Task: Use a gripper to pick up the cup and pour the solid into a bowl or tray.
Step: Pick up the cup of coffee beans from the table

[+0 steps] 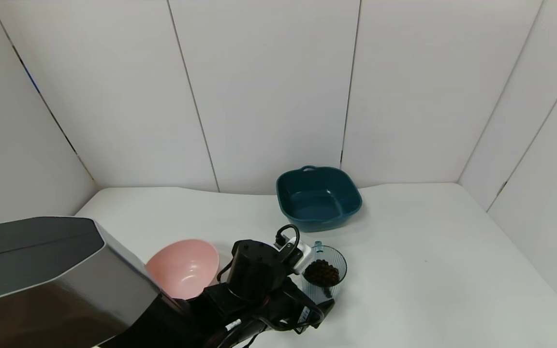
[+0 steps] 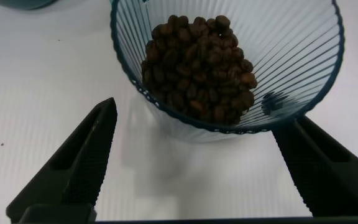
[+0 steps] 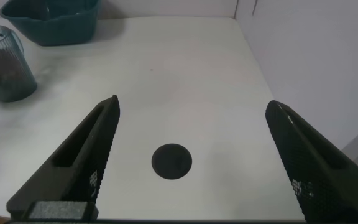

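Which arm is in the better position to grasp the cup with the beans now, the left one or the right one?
The left. The left gripper is open right at the cup, a finger on each side. The right gripper is also open but hangs over bare table, with the cup far off.

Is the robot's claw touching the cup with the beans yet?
Cannot tell. In the left wrist view the left claw stands open around the cup: white table shows between one finger and the cup, but the other finger meets the cup's outline.
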